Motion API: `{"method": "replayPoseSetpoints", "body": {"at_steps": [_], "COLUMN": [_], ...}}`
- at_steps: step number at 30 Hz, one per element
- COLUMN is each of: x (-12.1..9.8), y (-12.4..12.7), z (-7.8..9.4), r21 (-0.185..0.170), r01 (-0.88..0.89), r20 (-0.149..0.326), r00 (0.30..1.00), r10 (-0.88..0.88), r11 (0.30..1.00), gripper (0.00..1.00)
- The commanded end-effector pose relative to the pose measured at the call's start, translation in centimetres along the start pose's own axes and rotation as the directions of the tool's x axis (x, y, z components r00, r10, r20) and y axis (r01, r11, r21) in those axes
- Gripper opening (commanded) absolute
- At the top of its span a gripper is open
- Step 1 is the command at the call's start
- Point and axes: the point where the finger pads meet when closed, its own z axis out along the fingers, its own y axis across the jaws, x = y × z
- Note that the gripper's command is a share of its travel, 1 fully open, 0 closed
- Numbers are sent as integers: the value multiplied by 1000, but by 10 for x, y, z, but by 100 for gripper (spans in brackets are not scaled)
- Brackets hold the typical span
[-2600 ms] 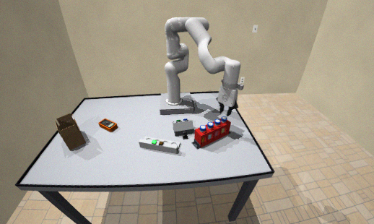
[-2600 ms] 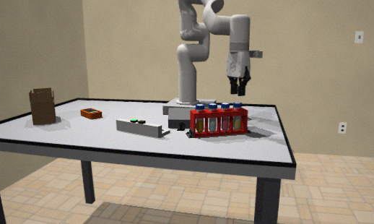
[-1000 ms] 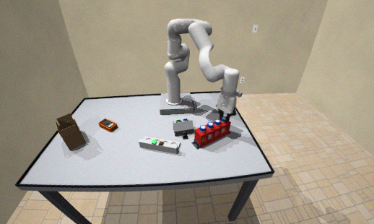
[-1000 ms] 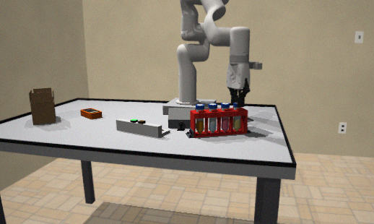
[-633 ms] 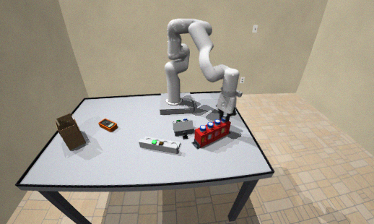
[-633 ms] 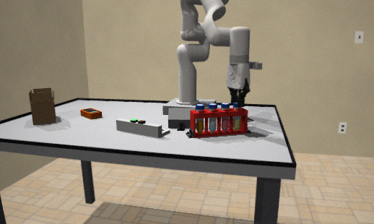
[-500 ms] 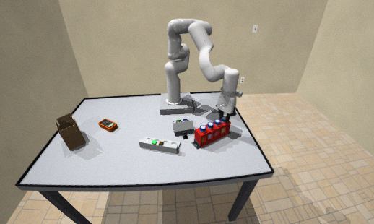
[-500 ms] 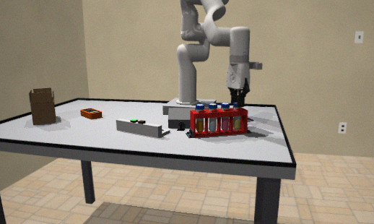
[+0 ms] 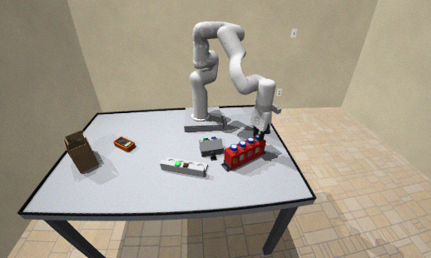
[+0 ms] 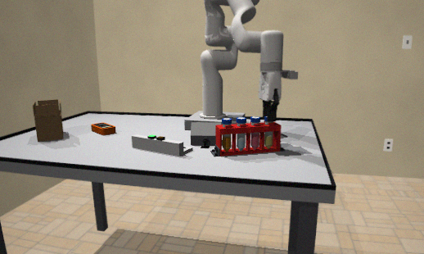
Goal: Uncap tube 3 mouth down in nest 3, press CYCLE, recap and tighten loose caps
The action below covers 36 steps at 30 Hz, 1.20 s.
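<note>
The gripper [image 10: 270, 115] stood upright directly over the red rack's [image 10: 249, 128] end tube near the bench's right edge, pinching its blue cap [image 9: 258, 137].

Glossy white arm [image 9: 232, 62] of rounded tubular links joined by bulbous elbow housings, mounted on a flat grey base plate [image 9: 190, 128]. Wrist section [image 10: 271, 48] a plain white cylinder, banded in pale grey at its lower end, with a small grey box [image 10: 289, 74] jutting sideways. Below it, a white tapering pincer [image 10: 270, 112] body ending in dark, nearly black fingers [image 10: 268, 110]. Cables, screws and markings too small to make out.
</note>
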Motion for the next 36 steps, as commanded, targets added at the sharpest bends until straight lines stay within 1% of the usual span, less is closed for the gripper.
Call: {"method": "replayPoseSetpoints", "body": {"at_steps": [1,8,14,15,25,29,31,36], "x": [0,0,0,0,0,0,0,0], "y": [2,2,2,2,2,2,2,2], "z": [-1,-1,-1,-1,-1,-13,-13,-28], "r21": [-1,0,0,0,0,0,0,0], "r01": [-80,-218,-227,-227,-227,-227,-227,-227], "r20": [-12,-12,-12,-12,-12,-12,-12,-12], "r00": [997,976,974,974,974,974,974,974], "r10": [80,218,227,227,227,227,227,227], "r11": [997,976,974,974,974,974,974,974], "gripper": [0,0,0,46,46,46,46,46]}}
